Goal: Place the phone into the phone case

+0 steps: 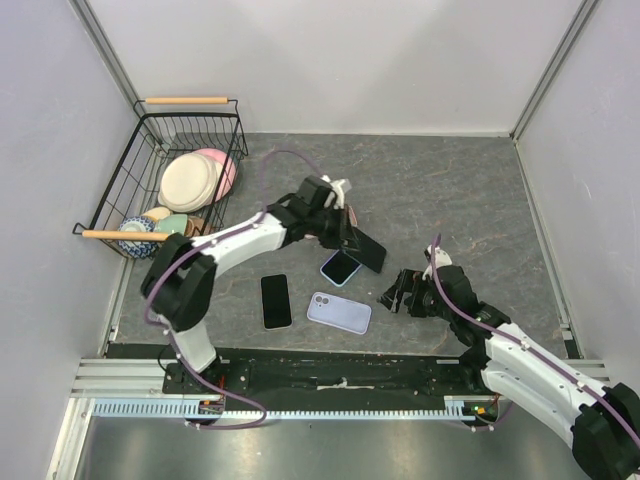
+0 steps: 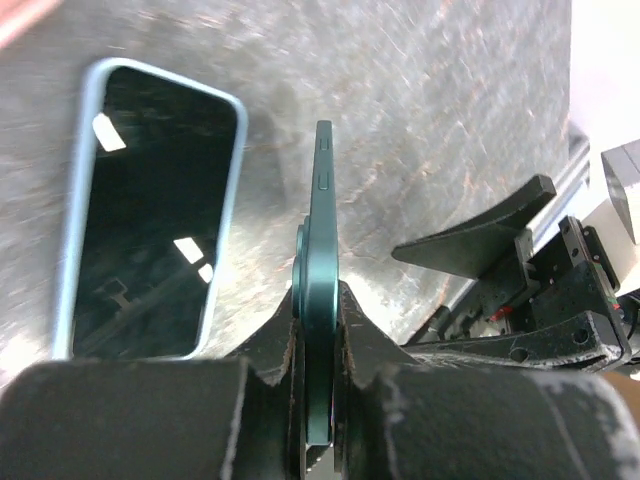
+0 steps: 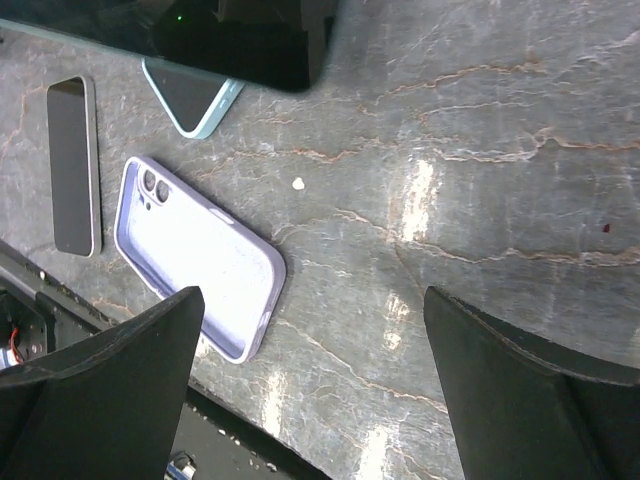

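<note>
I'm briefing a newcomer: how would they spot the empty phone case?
Look at the grey table, near its front edge, about midway across. The phone case lies flat there, right of a black phone. It alone is lilac and hollow, showing no screen.

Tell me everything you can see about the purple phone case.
The phone case is pale lilac, seemingly soft matte plastic, with rounded corners, a raised rim and a camera cutout in one corner. It is empty and lies flat, open side up, on the grey marbled table near its front edge, close beside the black phone but apart from it. Only the table touches it.
</note>
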`<state>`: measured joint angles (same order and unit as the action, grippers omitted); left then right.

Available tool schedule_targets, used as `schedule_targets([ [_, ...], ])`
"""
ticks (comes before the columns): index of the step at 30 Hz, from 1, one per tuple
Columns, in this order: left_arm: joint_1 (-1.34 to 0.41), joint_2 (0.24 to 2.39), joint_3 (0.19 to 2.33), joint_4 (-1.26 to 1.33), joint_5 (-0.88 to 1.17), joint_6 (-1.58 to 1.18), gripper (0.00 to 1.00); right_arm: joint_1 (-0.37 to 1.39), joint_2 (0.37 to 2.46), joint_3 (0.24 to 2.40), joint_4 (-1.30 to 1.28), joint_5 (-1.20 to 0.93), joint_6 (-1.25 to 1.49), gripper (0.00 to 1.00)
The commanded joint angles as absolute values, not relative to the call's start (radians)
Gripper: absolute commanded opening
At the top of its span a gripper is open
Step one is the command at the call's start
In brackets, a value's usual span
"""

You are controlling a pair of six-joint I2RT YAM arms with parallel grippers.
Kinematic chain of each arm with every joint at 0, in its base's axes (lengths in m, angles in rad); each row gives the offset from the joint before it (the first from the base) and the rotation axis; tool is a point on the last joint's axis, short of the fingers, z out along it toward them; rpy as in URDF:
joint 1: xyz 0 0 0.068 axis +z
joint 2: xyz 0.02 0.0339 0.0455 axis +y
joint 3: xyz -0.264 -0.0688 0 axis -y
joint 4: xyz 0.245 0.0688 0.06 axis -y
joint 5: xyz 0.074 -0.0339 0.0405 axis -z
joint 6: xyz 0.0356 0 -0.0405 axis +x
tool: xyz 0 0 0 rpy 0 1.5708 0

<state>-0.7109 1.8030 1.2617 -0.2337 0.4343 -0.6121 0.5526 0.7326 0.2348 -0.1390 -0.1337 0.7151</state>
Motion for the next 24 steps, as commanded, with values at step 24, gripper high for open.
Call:
schedule_targets([
  [24,-0.351,0.928,0.499,0.465,0.980,-0.850,0.02,0.555,0.815,0.284,0.480,-0.646,0.914,0.98],
])
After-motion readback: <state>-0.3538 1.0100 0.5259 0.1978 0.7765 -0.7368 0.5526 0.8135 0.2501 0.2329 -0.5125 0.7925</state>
